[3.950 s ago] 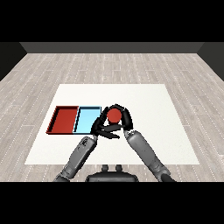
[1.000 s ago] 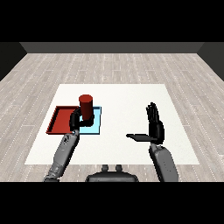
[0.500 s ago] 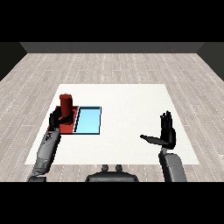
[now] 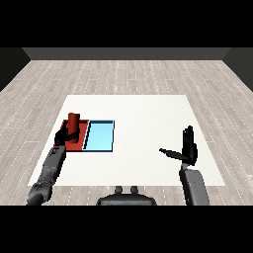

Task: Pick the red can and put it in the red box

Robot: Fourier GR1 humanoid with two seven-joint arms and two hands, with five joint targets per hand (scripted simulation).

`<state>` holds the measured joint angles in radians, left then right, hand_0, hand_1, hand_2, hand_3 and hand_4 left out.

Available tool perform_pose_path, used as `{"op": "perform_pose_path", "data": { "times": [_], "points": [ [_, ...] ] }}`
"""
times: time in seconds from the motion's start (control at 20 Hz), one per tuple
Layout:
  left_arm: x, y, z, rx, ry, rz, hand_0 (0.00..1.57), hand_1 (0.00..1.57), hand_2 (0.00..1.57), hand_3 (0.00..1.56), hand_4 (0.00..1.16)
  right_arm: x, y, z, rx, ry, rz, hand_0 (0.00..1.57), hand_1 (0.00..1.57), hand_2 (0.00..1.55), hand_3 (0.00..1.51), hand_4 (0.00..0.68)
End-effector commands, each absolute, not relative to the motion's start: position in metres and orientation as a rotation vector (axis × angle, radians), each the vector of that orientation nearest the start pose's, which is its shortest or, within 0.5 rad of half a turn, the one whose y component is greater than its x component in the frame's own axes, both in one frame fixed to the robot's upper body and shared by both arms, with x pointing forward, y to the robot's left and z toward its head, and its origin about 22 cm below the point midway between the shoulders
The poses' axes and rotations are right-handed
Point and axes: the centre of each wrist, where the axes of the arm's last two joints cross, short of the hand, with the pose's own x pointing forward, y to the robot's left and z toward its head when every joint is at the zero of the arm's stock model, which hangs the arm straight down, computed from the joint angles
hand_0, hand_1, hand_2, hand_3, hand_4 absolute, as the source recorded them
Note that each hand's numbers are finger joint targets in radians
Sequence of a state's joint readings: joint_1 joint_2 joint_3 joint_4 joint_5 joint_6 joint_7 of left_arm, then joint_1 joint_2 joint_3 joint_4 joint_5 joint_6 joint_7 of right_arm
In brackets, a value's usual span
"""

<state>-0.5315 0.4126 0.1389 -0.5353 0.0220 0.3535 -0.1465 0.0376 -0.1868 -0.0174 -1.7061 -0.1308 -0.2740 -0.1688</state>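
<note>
White table [image 4: 143, 111] is seen set on a grey plank floor [image 4: 128, 74]. Light blue tray [image 4: 100, 136] is laid flat on the table's left part, long side running away from the viewer. A dark wall [image 4: 126, 53] is seen behind.

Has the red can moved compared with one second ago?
Yes. The red can, held by the left hand, moved down a little toward the red tray.
</note>
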Motion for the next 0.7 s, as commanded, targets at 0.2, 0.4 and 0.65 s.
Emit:
{"op": "perform_pose_path", "data": {
  "times": [0.2,0.4,0.65],
  "points": [
    [0.328,0.358,-0.072,0.75,-0.934,-0.019,0.58,0.58,0.69,0.62,0.64,0.244,-0.278,0.02,-0.34,-1.801,-0.159,0.0,0.0,0.0,0.0,0.0],
    [0.318,0.355,-0.086,0.727,-0.896,0.034,1.07,1.07,1.03,0.44,0.54,0.252,-0.278,0.027,-0.317,-1.813,-0.169,0.0,0.0,0.0,0.0,0.0],
    [0.329,0.376,-0.065,0.747,-0.787,-0.02,0.0,0.0,0.0,0.0,0.0,0.246,-0.288,0.036,-0.328,-1.818,-0.151,0.0,0.0,0.0,0.0,0.0]
  ]
}}
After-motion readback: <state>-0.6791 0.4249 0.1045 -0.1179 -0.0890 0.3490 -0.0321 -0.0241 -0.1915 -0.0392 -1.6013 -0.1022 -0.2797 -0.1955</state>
